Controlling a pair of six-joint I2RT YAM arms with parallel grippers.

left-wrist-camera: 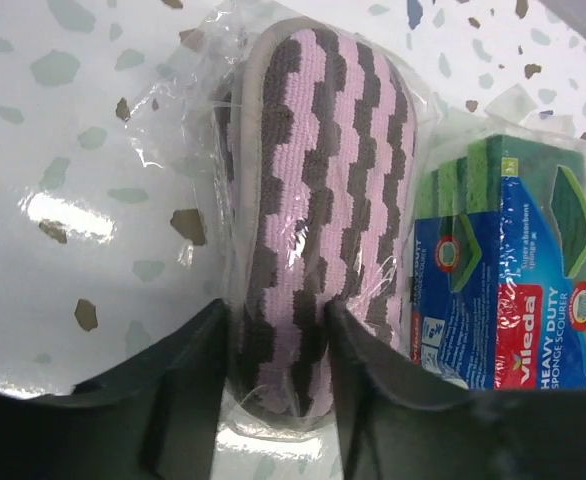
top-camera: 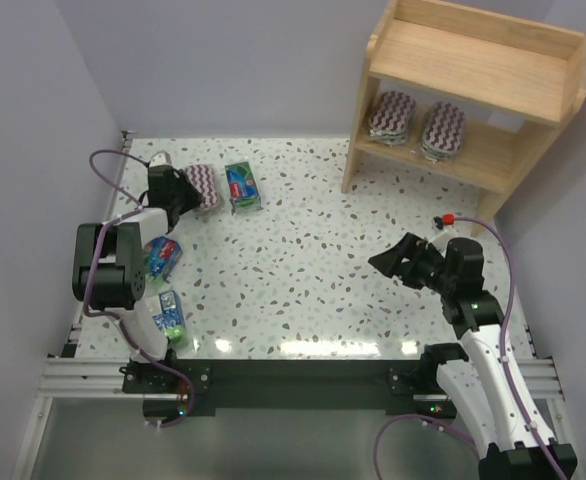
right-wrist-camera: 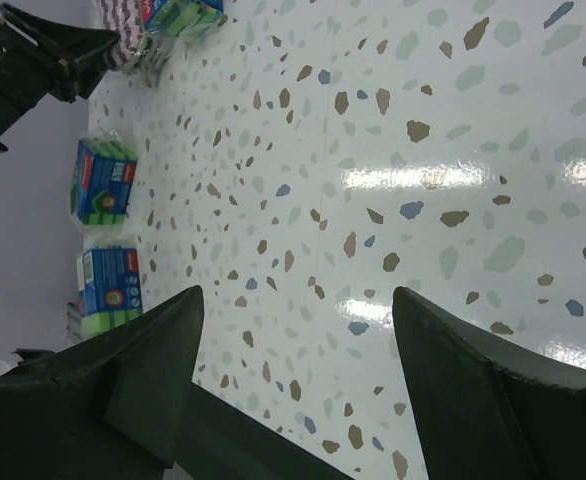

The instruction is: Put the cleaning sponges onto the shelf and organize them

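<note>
Maroon-and-white striped sponge (left-wrist-camera: pixel 318 170) sits upper left in the overhead view, long axis pointing straight away from the left gripper (left-wrist-camera: pixel 276 310), whose jaws are closing on its near end, crinkly wrap and all. Green pack (left-wrist-camera: pixel 508 270) lies just off its right side. Right gripper (right-wrist-camera: pixel 298 292) hangs mid-right, jaws wide apart, empty. Shelf (top-camera: pixel 473 55) is upper right, two matching sponges (top-camera: pixel 393 115) on the lower tier, so probably a long carry rightward.

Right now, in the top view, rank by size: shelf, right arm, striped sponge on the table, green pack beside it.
1. shelf
2. right arm
3. striped sponge and green pack: alike, the sponge partly hidden by the left gripper.
</note>
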